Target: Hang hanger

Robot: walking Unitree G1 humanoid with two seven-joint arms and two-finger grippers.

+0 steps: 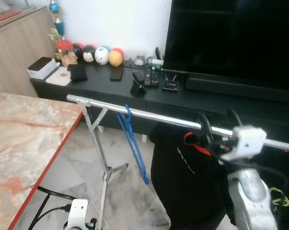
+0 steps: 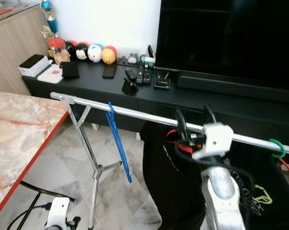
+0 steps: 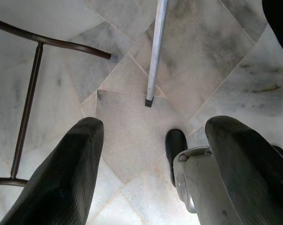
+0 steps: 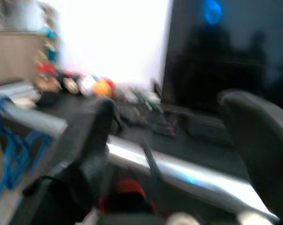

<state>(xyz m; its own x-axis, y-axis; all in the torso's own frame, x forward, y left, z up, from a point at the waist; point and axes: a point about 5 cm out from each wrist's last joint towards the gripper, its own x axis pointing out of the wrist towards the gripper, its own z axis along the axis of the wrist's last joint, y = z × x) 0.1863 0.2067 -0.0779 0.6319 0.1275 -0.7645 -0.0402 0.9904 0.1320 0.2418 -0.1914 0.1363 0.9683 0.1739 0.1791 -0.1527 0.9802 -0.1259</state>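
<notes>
So the black hanger (image 2: 175, 142) is up at the silver rail (image 2: 135, 114) of the clothes rack, with a black shirt (image 2: 168, 177) draped on it. The shirt's red neckline sits right between the right gripper's (image 2: 194, 120) two black fingers, which are spread apart on either side of the rail, not pinching anything as far as I can see. The right wrist view is pretty blurry, but you can make out the rail running across between the fingers, with the red bit just under it.

Further left along the same rail hangs an empty blue hanger (image 2: 116, 139), tilted, near the rack's crossed legs (image 2: 89, 158). A green hook (image 2: 277, 147) sits on the rail way over on the right end, above another dark garment.

The left gripper (image 3: 151, 159) hangs low, fingers wide apart, pointing at the marble floor (image 3: 132, 122), with one rack leg's foot in view.

Behind the rack there's a black TV bench (image 1: 106, 81) with remotes, round toy heads (image 1: 102, 55) and a white box (image 1: 42, 68), plus a big TV (image 1: 230, 38). A marble table with a red edge (image 1: 20, 139) is on the left.
</notes>
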